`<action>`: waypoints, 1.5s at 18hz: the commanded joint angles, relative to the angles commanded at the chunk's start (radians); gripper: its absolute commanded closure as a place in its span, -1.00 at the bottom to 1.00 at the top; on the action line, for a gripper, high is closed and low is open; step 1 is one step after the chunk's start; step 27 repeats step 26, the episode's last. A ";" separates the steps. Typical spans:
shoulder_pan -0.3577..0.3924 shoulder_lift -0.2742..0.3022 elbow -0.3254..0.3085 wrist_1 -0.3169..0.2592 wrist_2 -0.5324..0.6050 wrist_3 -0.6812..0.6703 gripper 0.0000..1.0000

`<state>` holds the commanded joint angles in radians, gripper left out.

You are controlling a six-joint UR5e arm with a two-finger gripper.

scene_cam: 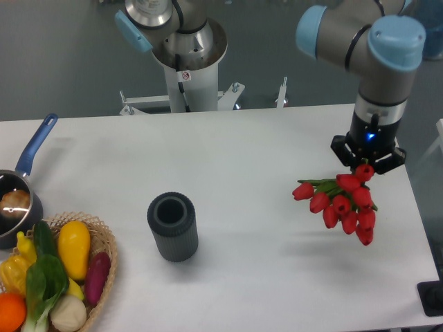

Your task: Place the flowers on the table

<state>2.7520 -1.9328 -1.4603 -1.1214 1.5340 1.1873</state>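
My claw point(367, 163) grips the red tulip bunch point(340, 202), which hangs below it, blooms fanned down-left. White worktop point(263, 159) lies directly beneath, so lowering comes next.

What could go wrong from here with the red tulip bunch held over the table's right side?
1. The bunch of red tulips hangs tilted from the black two-finger gripper, above the white table; released from here, it could bounce or roll.
2. It sits near the table's right edge, so a roll might carry it off.
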 joint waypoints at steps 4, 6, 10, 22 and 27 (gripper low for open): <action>-0.003 -0.012 -0.002 0.000 0.005 -0.003 1.00; -0.014 -0.026 -0.002 0.000 0.005 -0.024 1.00; -0.054 -0.058 -0.011 0.008 0.005 -0.084 0.68; -0.055 -0.052 -0.043 0.034 0.077 -0.074 -1.00; -0.014 -0.051 -0.044 0.086 0.011 0.042 -1.00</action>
